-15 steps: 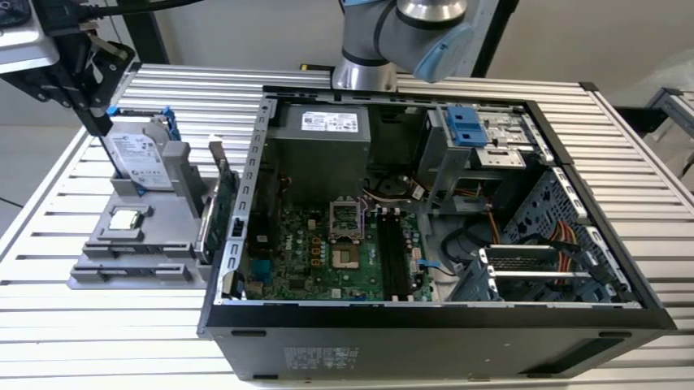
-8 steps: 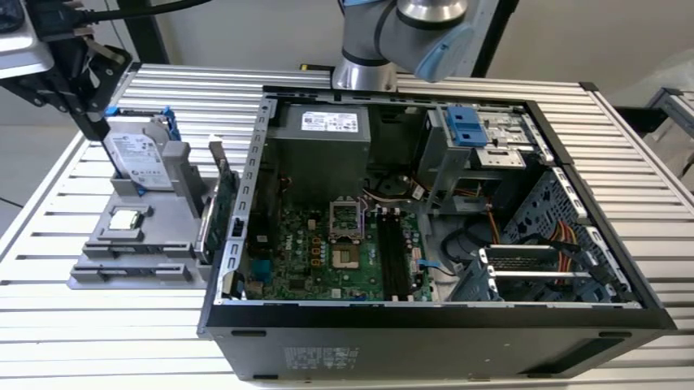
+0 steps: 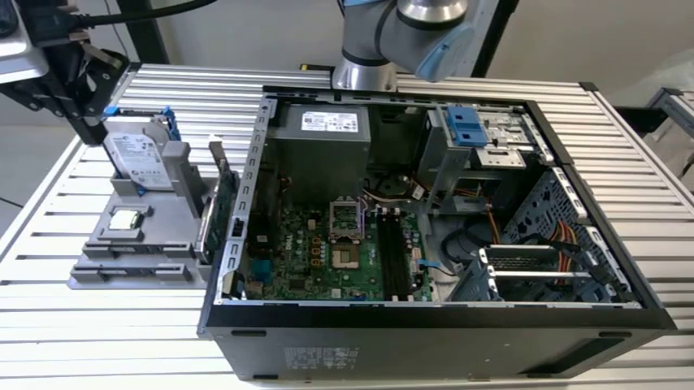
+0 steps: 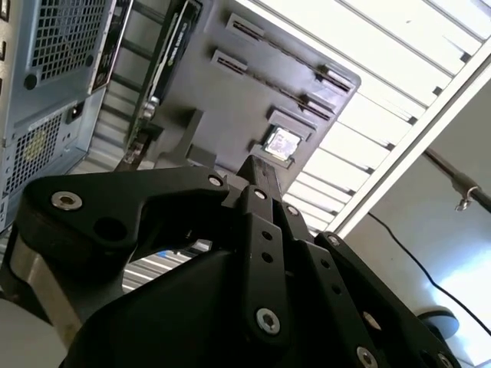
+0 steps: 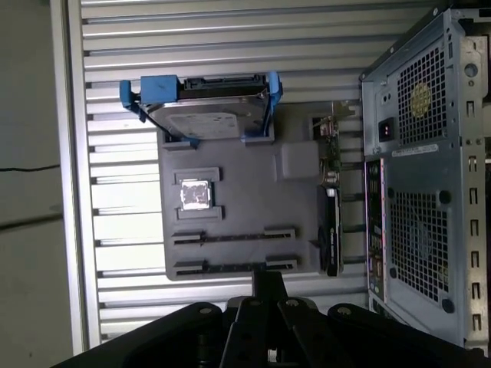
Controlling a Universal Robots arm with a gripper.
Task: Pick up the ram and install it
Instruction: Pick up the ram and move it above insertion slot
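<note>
My gripper hangs at the exterior view's far left, above the grey parts holder. In both wrist views its black fingertips meet in one narrow tip, shut, with nothing visible between them. They point down at the holder. The holder's two long narrow slots each hold a thin ram stick. The open computer case lies to the right, with dark memory slots on its motherboard.
A hard drive in a blue frame stands at the holder's back. A processor chip sits mid-holder. A green card with a metal bracket stands on edge between holder and case. The arm's base rises behind the case.
</note>
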